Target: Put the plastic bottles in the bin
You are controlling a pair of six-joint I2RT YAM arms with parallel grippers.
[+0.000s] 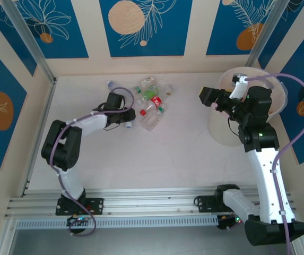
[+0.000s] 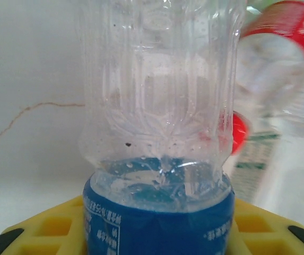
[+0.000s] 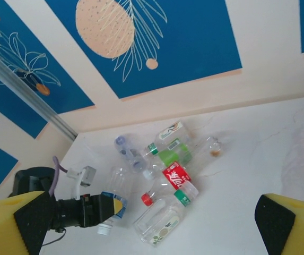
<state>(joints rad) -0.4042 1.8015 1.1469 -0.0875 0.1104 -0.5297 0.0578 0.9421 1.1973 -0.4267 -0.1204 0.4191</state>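
Pale off-white table (image 1: 183,154), faintly veined, with a thin brown hairline (image 2: 35,109) across it in the left wrist view. Boxed in on three sides by cream walls (image 1: 197,32) bearing blue panels (image 1: 167,37) with peach discs and white leaf outlines. Slanted metal posts (image 1: 32,45) at the far corners, a grooved metal rail (image 1: 141,204) along the near edge.

At far centre of the table, a loose heap of bottles (image 1: 150,103), with red, green and white labels among them. At the heap's left edge, left claw (image 1: 126,114) closed around a clear bottle with a blue label (image 2: 157,218).

At far right, bin (image 1: 219,127) upright by the wall, well apart from the heap. Right claw (image 1: 211,97) near the bin's left rim, yellow fingers (image 3: 295,223) spread wide, nothing between them.
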